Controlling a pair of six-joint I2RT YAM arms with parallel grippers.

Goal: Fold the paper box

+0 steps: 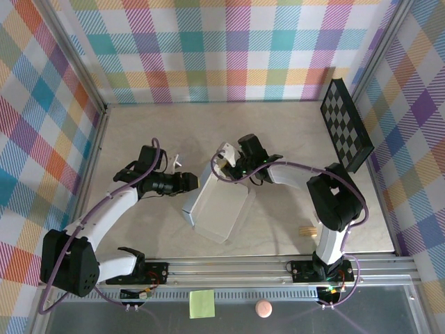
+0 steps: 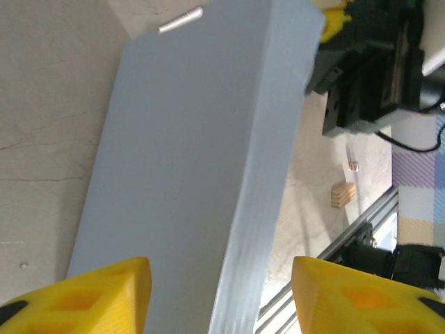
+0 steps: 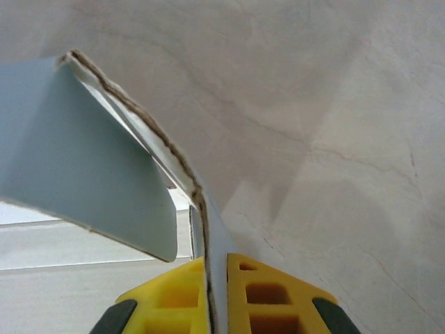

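our right gripper (image 3: 215,271) pinches a raised flap of the paper box (image 1: 221,203) at the middle of the table (image 1: 292,139), the left gripper (image 2: 219,282) open over its side — we fear a hard push tears the thin card or slips it free.

Top external: looking down from high at the near side, whole table (image 1: 139,132) covered. Left wrist: close, aimed along the paper box (image 2: 188,174) toward the right arm (image 2: 368,76); right wrist: closer, edge-on to same box.
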